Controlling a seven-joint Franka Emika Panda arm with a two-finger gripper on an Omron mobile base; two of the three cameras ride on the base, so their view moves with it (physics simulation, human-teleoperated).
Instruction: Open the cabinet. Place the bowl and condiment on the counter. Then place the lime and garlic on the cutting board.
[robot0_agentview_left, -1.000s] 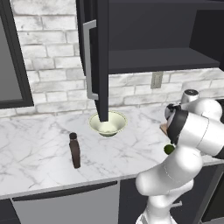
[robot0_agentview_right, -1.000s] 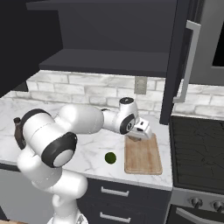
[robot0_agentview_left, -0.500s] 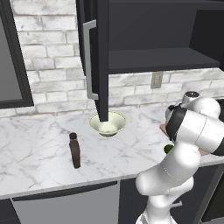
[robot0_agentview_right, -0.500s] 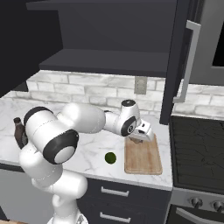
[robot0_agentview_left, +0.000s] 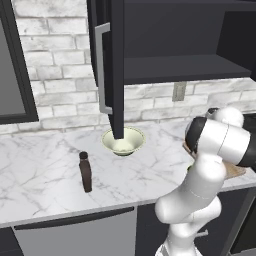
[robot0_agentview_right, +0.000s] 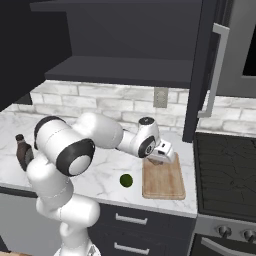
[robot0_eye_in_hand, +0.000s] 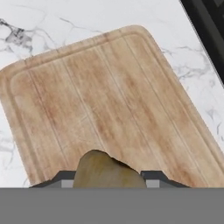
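Tan-brown garlic (robot0_eye_in_hand: 105, 170) sits clamped between the gripper (robot0_eye_in_hand: 106, 177) tips at six o'clock in the hand view, held over the cutting board (robot0_eye_in_hand: 109, 105) and not yet set down. Lime (robot0_agentview_right: 126, 180) lies on the counter (robot0_agentview_right: 107, 170) just off the board's nine o'clock side, so I judge both placements remain. Farther back, the bottle (robot0_agentview_left: 85, 172) and bowl (robot0_agentview_left: 123, 141) stand on the marble beneath the open cabinet (robot0_agentview_left: 112, 60): those steps look done.

So the marble table (robot0_agentview_left: 35, 165) has the bowl (robot0_agentview_left: 123, 140) near the back wall, the condiment (robot0_agentview_left: 85, 172) standing upright closer to the front, and the cutting board (robot0_agentview_right: 163, 177) with the lime (robot0_agentview_right: 126, 180) just beside it.
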